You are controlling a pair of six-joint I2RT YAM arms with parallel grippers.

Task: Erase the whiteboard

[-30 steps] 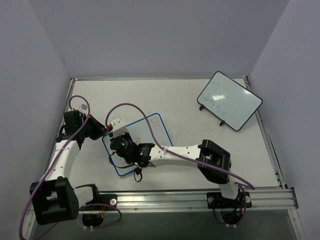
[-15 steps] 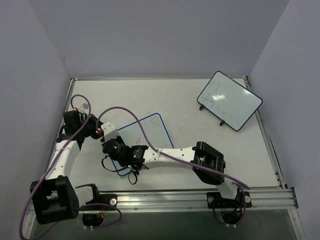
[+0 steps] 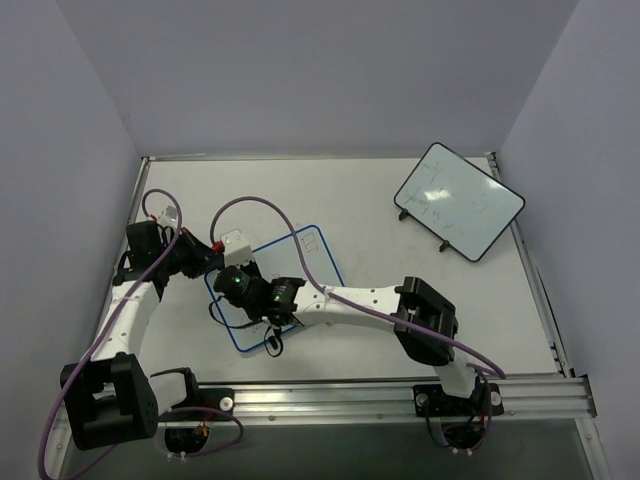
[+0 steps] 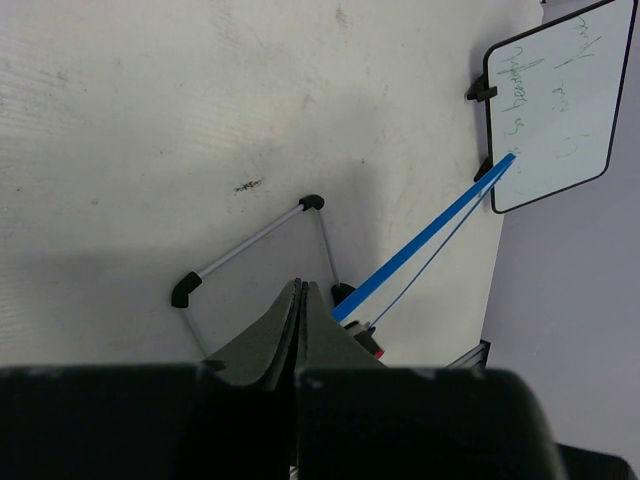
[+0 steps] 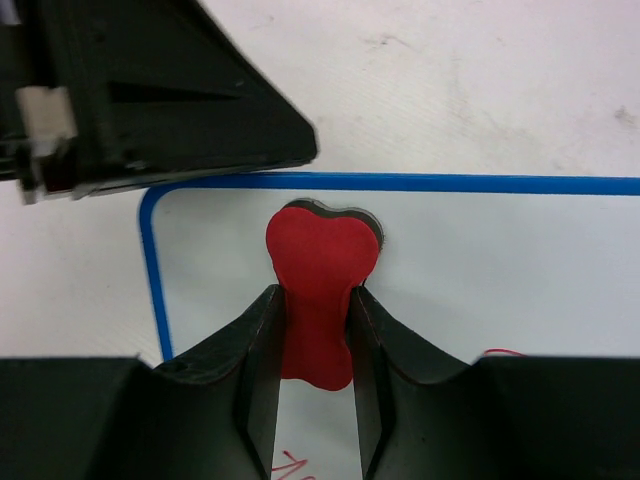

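Note:
The whiteboard with the blue rim stands tilted at the table's front left. My right gripper hovers over its left end. In the right wrist view the right gripper is shut on a red eraser, which presses on the white surface just inside the rim's corner. Red scribbles show near the bottom edge and at the right. My left gripper is shut and empty just outside the board's left rim. In the left wrist view the left gripper sees the blue rim edge-on.
A black-rimmed whiteboard with faint dark marks stands at the back right, also in the left wrist view. A thin silver bar with black ends lies on the table ahead of my left fingers. The right arm's purple cable arches over the board.
My right gripper has swept the eraser left across the board, then back right and up near the rim. My left arm has hardly moved.

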